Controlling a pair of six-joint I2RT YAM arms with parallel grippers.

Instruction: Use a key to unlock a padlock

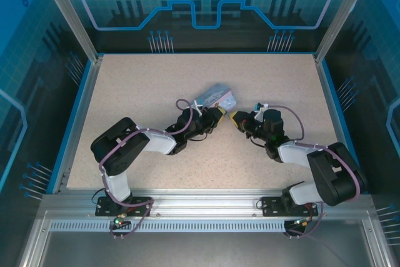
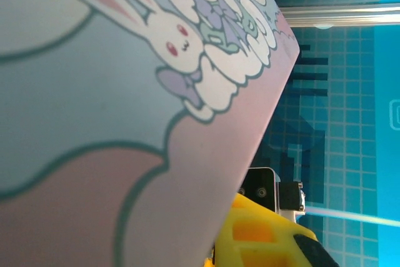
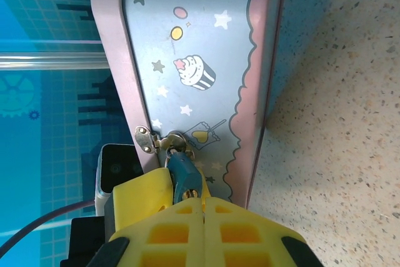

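The small blue-bodied padlock [image 3: 184, 170] hangs from a brass hasp [image 3: 150, 139] on the front of the grey-blue patterned box [image 3: 200, 42]. My right gripper [image 3: 204, 203] is pressed shut right at the padlock's keyhole; the key is almost wholly hidden between the yellow fingertips, with only a brassy glint at the hole. From above, the box [image 1: 215, 97] stands tilted mid-table, with my left gripper [image 1: 214, 115] clamped on the padlock and my right gripper [image 1: 235, 119] just to the right. The box lid [image 2: 125, 92] looms close over one yellow finger [image 2: 262, 236].
The speckled beige table [image 1: 137, 92] spreads around the box, bounded by a blue rim and transparent walls on aluminium posts. In the right wrist view the left arm's yellow finger [image 3: 140, 195] and camera housing [image 3: 115, 170] sit beside the padlock. Bare table [image 3: 337, 123] lies to the right.
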